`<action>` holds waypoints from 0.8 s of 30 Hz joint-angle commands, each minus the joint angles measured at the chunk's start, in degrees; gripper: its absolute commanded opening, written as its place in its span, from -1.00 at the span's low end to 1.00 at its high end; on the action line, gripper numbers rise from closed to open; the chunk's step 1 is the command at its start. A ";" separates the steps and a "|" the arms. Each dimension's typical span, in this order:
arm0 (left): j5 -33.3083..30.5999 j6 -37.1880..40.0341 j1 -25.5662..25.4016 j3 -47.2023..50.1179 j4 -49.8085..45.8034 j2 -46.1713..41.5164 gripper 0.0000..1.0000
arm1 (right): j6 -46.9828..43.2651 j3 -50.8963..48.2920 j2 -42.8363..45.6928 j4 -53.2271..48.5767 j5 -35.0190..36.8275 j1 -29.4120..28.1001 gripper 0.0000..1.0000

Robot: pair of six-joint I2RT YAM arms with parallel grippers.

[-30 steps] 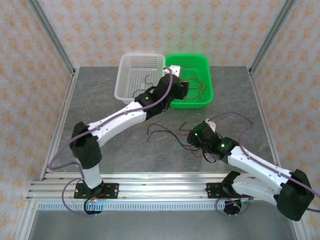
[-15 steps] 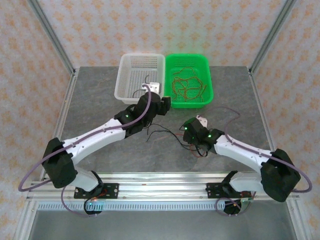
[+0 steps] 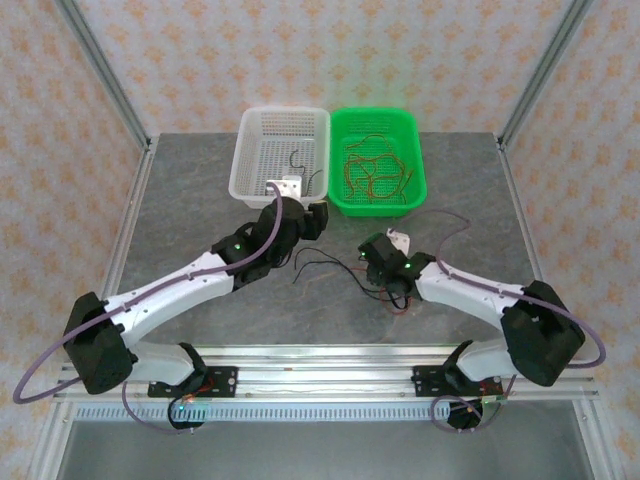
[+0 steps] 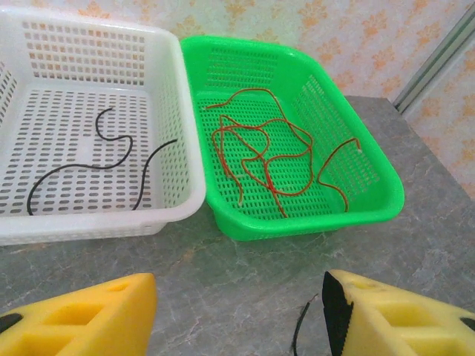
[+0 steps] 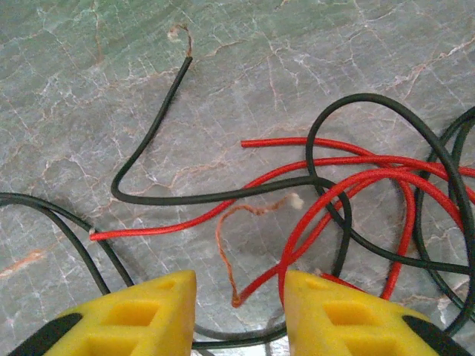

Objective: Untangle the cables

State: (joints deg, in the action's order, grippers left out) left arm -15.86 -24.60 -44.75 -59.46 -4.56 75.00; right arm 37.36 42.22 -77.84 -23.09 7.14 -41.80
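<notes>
The grey marbled worktop (image 3: 185,215) is free at left and right. A white plastic basket (image 3: 241,160) and a green plastic basket (image 3: 420,172) block the far middle; thin red and black cables (image 5: 308,179) clutter the centre.

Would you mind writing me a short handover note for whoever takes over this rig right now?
Left gripper: open and empty, over the table in front of both baskets.
Right gripper: open, low over the tangle, red wire between its fingers but not pinched.
Done: black wire lies in the white basket, and red wires lie in the green basket.
Left: the tangle of red and black wires on the table; probably separate them and bin by colour.
</notes>
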 commanded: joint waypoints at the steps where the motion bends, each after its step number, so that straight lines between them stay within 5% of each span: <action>1: -2.76 -0.63 -0.11 0.91 0.98 -2.27 0.24 | -0.36 1.94 -1.49 0.39 2.73 0.32 -0.31; 7: -3.55 -0.36 -0.15 1.72 0.58 -3.58 0.24 | -0.45 2.58 -3.32 0.92 2.35 0.32 -0.48; 12: -3.47 -0.27 -0.13 2.14 0.58 -4.34 0.24 | -0.45 3.56 -3.38 0.64 2.29 0.25 -1.00; 24: 0.24 0.29 -0.44 6.94 4.25 -7.75 0.24 | -2.41 6.70 8.63 -0.39 -2.36 -0.03 -1.00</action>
State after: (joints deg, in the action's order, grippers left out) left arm -16.88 -24.51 -44.77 -54.11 -3.07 68.90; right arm 36.23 46.02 -73.58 -23.20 5.96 -41.80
